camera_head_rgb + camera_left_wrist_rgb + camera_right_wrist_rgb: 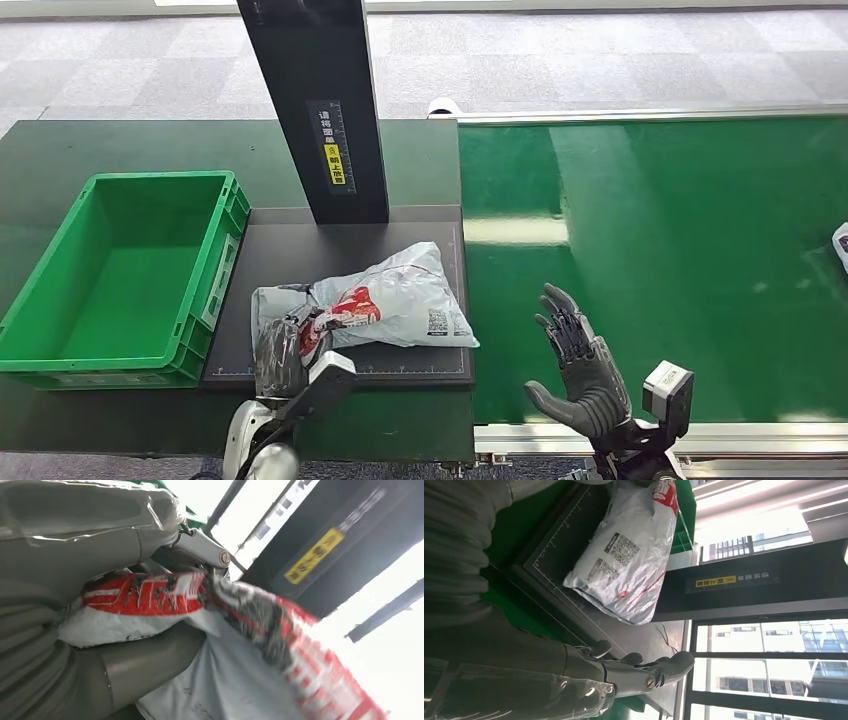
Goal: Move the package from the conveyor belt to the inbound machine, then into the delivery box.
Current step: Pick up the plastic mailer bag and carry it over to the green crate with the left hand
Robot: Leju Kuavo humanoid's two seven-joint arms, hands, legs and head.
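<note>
The left hand [283, 352] grips the near left end of the grey-and-red plastic mailer package [385, 300], its dark fingers curled around the crumpled film; in the left wrist view the thumb [145, 662] presses under the bag while the fingers close over its red-printed part [145, 594]. The package is held up above the black scanning platform of the inbound machine [400, 362], just in front of the machine's dark upright post [315, 110], its printed code labels turned toward the conveyor. The left arm comes up from the near edge of the platform. The right hand [578, 365] holds nothing: it is raised over the near part of the green conveyor belt [680, 250], fingers spread and pointing upward, palm turned toward the package, well apart from it. The green delivery box [215, 260] stands just beside the platform on its left.
</note>
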